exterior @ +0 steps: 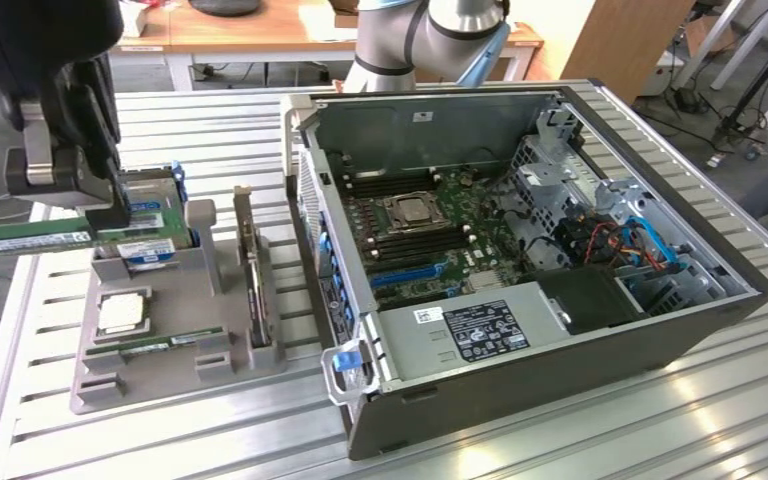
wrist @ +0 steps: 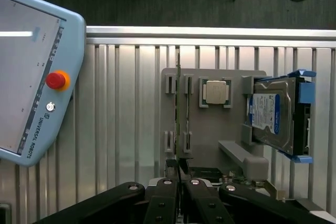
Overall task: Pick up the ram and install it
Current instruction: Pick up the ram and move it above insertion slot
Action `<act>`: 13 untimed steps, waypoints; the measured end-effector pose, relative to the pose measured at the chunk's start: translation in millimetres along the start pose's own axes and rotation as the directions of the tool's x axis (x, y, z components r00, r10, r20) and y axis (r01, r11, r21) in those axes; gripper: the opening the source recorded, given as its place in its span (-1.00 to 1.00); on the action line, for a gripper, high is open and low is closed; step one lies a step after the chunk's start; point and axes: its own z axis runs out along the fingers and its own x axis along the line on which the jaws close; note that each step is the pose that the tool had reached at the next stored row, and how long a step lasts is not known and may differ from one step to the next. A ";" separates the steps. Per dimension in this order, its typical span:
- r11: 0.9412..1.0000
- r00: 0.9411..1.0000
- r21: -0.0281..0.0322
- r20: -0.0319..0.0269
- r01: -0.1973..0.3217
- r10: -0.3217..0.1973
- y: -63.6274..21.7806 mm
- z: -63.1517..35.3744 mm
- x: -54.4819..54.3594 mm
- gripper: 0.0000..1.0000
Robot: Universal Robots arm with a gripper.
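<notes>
i have the claw (exterior: 91,213) clamped on the ram (exterior: 17,243), the stick level and held above the grey holder tray (exterior: 144,380). the hard drive (exterior: 151,247) is just beside it. the expansion card (exterior: 245,270) stands between the tray side and the open pc case (exterior: 598,370) on the exterior view's right.

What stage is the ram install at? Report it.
Done: the ram is up off the grey holder. In hand: the gripper is shut on it, above the holder. Left: it is not yet in the motherboard of the open case.
</notes>
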 end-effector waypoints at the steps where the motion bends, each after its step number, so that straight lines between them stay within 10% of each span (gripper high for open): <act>1: 1.000 1.000 0.000 0.000 0.000 0.000 0.1 -2.2 0.0 -0.76; 13: 1.000 1.000 0.000 0.000 0.000 0.000 0.6 -17.2 -0.2 -0.76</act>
